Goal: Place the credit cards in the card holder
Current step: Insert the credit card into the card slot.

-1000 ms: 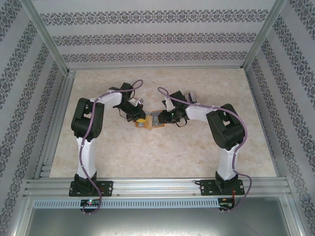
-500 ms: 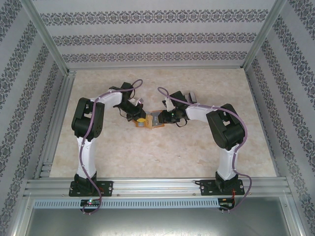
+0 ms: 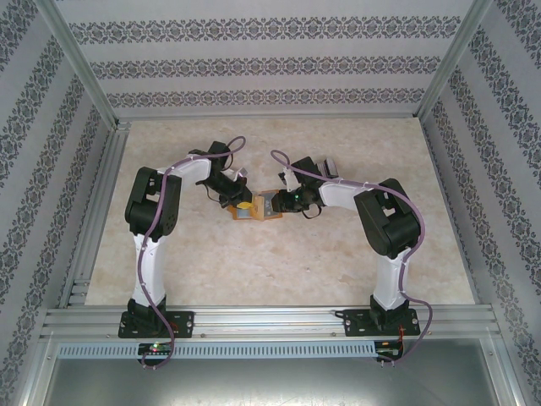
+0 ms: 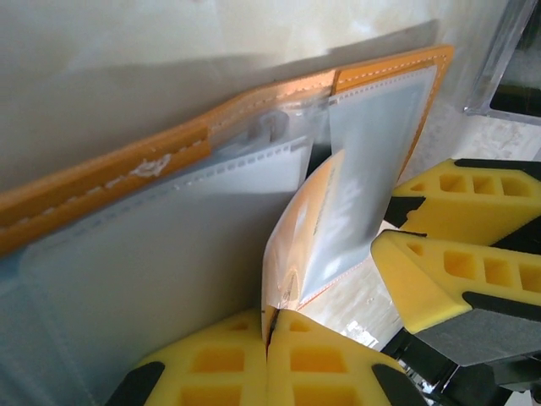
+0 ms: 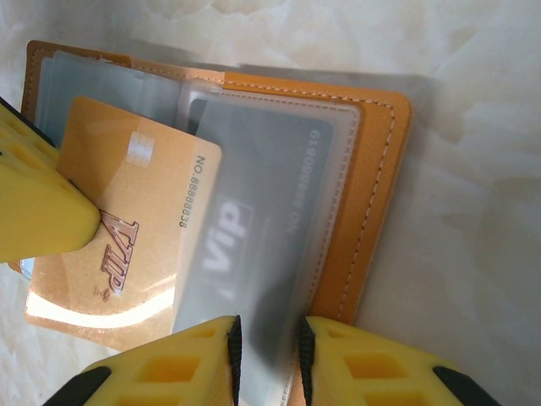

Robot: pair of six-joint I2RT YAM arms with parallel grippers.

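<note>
Pinching gold card (image 4: 292,254) edge — left claw (image 4: 269,338); right claw (image 5: 269,359) partly open at card holder (image 5: 376,194) sleeve.

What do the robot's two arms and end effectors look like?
Both arms have white links, black joints and black bases. A purple cable runs along each. The end effector fingers are yellow blocks with square recesses and dark edging.
</note>
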